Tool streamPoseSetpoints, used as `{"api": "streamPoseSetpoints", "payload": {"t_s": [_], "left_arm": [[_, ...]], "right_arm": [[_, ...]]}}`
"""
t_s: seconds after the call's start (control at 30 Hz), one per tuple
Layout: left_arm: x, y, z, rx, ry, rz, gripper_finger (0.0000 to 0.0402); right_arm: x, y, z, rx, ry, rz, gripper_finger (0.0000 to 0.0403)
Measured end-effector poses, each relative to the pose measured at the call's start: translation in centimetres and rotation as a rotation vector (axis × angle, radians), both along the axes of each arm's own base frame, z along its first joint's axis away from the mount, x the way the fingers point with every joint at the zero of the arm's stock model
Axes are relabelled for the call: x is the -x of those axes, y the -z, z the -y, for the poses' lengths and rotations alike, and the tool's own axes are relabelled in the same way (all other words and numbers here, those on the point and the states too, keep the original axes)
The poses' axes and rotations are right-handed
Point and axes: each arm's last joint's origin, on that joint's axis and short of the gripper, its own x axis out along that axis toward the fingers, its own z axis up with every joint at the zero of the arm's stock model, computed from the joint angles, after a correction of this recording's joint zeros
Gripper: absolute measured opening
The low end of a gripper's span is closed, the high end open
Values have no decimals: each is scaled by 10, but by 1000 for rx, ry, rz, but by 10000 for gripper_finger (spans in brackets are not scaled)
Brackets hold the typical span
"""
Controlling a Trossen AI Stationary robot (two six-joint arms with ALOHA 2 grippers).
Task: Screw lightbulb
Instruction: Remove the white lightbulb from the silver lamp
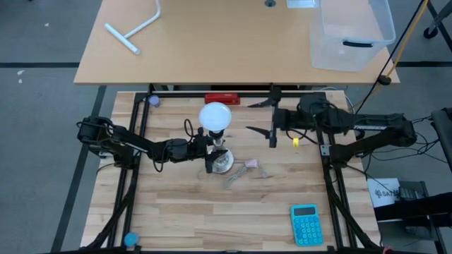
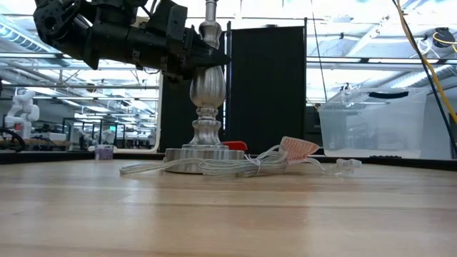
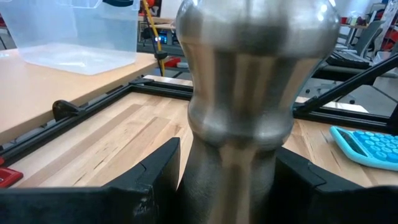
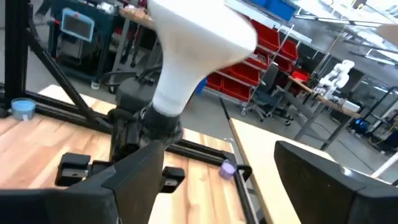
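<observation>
two hands: left hand [image 1: 210,150] clamps lamp stem [image 2: 206,86]; right hand [image 1: 272,120] spread wide, apart from lightbulb [image 1: 215,116].

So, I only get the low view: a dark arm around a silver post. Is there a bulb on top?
Observer: Yes. From above, a white lightbulb sits on top of that lamp stand.
Operator: Which arm holds the post?
Observer: The left end effector. Its wrist camera shows a finger pressed on each side of the stem.
Operator: And the other arm?
Observer: The right end effector is open, beside the lightbulb and not touching it.
</observation>
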Motion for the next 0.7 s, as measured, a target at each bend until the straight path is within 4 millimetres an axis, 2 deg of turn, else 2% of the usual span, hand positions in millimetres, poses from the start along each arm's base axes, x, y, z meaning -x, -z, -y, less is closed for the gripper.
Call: {"api": "streamPoseSetpoints", "payload": {"t_s": [0.13, 0.33, 0.43, 0.53, 0.7], "left_arm": [[0, 0, 0, -2, 1, 0, 190], [0, 0, 0, -3, 0, 0, 190], [0, 0, 0, -1, 0, 0, 190], [0, 0, 0, 5, -1, 1, 190], [0, 0, 0, 7, -2, 2, 190]], "right_arm": [[-1, 34, 0, -77, 7, 93, 297], [-6, 75, -10, -249, -50, 402, 297], [-18, 82, -21, -298, -73, 466, 297], [-34, 86, -32, -266, 4, 453, 297], [-58, 78, -46, -225, 47, 466, 297]]}}
